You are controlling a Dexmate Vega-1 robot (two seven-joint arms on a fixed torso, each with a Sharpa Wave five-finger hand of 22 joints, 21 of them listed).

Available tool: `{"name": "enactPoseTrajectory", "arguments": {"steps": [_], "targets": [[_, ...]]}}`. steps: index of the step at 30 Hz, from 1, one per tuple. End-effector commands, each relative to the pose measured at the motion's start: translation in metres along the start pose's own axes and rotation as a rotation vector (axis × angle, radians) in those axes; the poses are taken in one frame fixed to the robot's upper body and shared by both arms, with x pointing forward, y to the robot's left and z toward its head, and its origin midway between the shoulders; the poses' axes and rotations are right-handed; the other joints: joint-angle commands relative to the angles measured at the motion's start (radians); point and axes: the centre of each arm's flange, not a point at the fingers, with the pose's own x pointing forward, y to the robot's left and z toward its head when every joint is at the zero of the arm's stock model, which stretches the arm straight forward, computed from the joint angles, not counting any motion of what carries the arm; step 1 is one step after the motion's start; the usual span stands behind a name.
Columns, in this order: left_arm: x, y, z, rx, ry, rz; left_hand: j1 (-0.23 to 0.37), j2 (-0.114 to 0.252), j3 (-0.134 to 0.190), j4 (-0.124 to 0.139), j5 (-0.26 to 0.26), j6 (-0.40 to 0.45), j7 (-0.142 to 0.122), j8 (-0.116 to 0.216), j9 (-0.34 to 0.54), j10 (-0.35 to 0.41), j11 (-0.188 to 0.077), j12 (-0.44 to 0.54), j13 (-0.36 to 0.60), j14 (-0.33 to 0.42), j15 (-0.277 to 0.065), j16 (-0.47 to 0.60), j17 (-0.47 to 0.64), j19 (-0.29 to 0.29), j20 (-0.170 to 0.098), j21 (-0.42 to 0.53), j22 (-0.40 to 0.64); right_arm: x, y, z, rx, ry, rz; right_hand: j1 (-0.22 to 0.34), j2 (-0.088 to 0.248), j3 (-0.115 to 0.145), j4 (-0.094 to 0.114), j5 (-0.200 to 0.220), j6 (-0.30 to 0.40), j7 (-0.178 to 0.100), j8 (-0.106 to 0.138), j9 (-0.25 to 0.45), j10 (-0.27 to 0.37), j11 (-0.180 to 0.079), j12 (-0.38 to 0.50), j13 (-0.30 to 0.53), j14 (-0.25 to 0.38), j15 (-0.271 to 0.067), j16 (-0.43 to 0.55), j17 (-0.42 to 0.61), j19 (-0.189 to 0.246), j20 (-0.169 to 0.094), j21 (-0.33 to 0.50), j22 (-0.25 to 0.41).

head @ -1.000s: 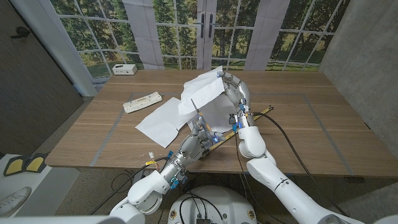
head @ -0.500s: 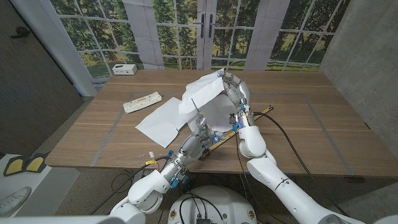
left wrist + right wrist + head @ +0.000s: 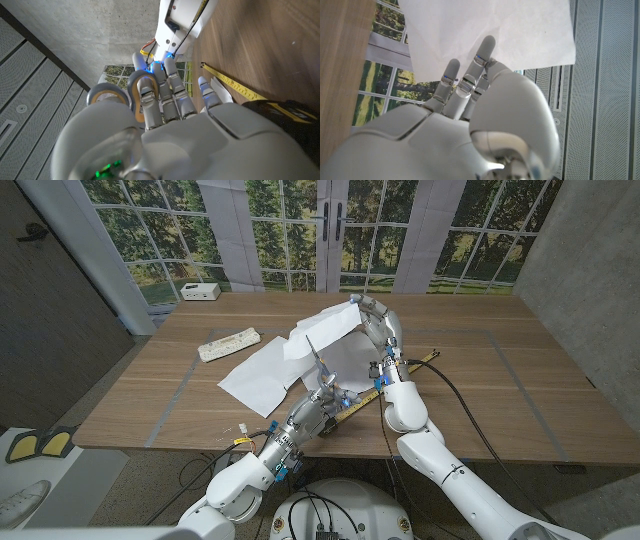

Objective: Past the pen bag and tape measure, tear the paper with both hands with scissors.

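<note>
My right hand (image 3: pixel 375 326) holds a white paper sheet (image 3: pixel 322 332) up off the table at mid-table; in the right wrist view the paper (image 3: pixel 485 27) hangs beyond that hand (image 3: pixel 470 120). My left hand (image 3: pixel 316 402) grips scissors (image 3: pixel 319 366) just in front of the paper, blades pointing up at its lower edge. The left wrist view shows this hand (image 3: pixel 165 130) with its fingers through the scissors' handle rings (image 3: pixel 141 95). A yellow tape measure (image 3: pixel 404 369) lies stretched beside both hands. The whitish pen bag (image 3: pixel 228 345) lies to the left.
A second white sheet (image 3: pixel 255 375) lies flat on the wooden table (image 3: pixel 500 400), left of the scissors. A small white box (image 3: pixel 201 291) stands at the far left edge. The right forearm (image 3: pixel 180 20) crosses close past the left hand. The tape's strip (image 3: pixel 232 86) runs along the wood.
The scissors' blades have tilted slightly left and up toward the paper's lower edge. The held sheet has shifted a little. Both arms stay in nearly the same place.
</note>
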Motion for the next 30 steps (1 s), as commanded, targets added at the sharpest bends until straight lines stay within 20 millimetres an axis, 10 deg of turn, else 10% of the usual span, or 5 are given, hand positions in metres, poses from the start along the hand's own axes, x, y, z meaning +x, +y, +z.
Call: {"name": "enactPoseTrajectory", "arguments": {"steps": [1,13,30], "targets": [[0.002,0.003,0.000,0.002,-0.008,0.021,0.060,0.044,0.144,-0.084,-0.011,0.007,-0.009,0.010,0.007,0.063,-0.063,0.011,0.005,0.010,-0.106,0.003,0.007,0.008,-0.002,0.006,0.005,0.003,-0.001,-0.004,0.003,0.015,-0.001,-0.003,-0.005,0.007,-0.002,-0.004,0.007,0.005,-0.003,0.002,0.008,0.004,0.000,0.004,0.009,0.000,-0.003,0.006,-0.005,-0.158,0.006,0.003],[0.008,0.006,0.001,0.032,-0.071,0.013,0.030,0.033,0.196,-0.066,-0.058,0.001,-0.088,0.069,0.103,0.035,-0.123,0.072,0.125,0.030,-0.150,0.043,0.063,0.033,-0.018,0.017,0.010,0.009,-0.005,-0.007,-0.010,0.038,0.013,-0.006,-0.005,0.009,-0.002,-0.005,0.008,0.005,-0.004,0.001,0.007,0.001,-0.002,0.005,0.008,0.000,-0.005,0.007,-0.006,-0.157,0.007,0.003],[0.006,0.021,0.011,0.123,-0.120,-0.024,-0.007,0.019,0.214,-0.065,-0.063,-0.028,-0.095,0.149,0.213,0.027,-0.134,0.069,0.159,0.025,-0.162,0.023,0.064,0.035,-0.024,0.018,0.012,0.012,-0.002,-0.026,-0.055,0.102,-0.018,-0.007,-0.006,0.011,-0.004,-0.006,0.008,0.007,-0.004,0.000,0.009,0.000,-0.004,0.004,0.007,0.000,-0.006,0.008,-0.006,-0.157,0.009,0.003]]}}
